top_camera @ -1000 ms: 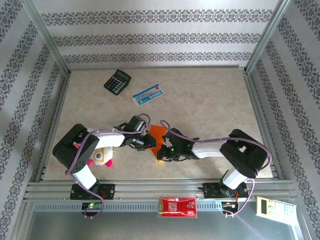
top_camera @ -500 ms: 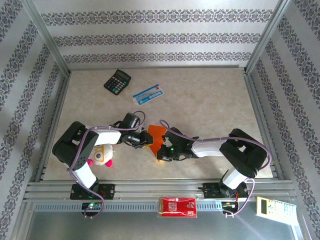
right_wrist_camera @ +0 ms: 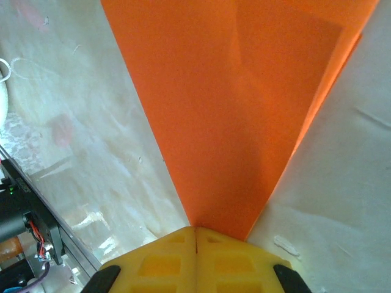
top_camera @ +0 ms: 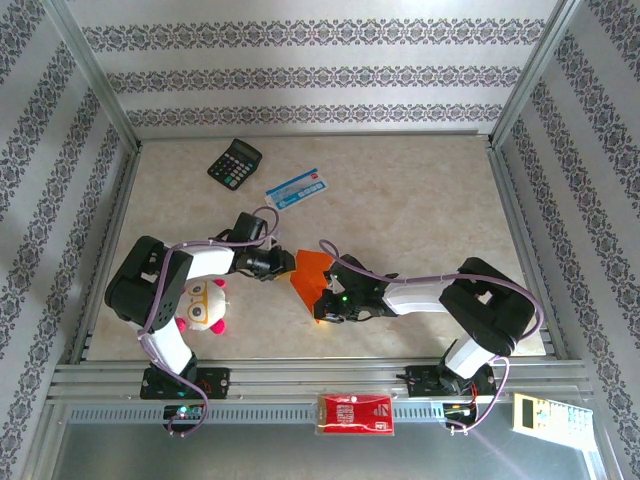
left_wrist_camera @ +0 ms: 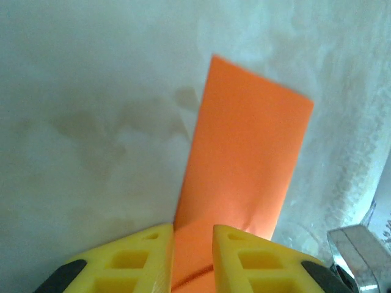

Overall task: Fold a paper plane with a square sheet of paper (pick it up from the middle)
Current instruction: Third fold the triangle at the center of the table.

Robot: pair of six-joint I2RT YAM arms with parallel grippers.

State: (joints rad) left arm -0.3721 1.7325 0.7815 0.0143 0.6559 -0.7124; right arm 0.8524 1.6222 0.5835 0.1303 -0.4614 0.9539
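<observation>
The square sheet of paper (top_camera: 312, 275), bright orange and partly folded into a narrowing shape, lies on the table between the two arms. My right gripper (top_camera: 324, 303) is shut on its narrow near tip; in the right wrist view the paper (right_wrist_camera: 226, 110) fans out from the closed yellow jaws of the right gripper (right_wrist_camera: 195, 229). My left gripper (top_camera: 284, 266) sits at the paper's left end. In the left wrist view its jaws stand a little apart, left gripper (left_wrist_camera: 193, 229), with a creased strip of the paper (left_wrist_camera: 244, 159) running through the gap.
A black calculator (top_camera: 234, 163) and a blue-and-white flat packet (top_camera: 298, 187) lie at the back left. A plush toy (top_camera: 205, 308) rests by the left arm. A red packet (top_camera: 355, 413) and a pale handset (top_camera: 543, 412) sit on the front rail.
My left gripper has drawn back to the left and away from the right gripper, and the paper's left part now spreads further left. The right gripper has stayed put.
</observation>
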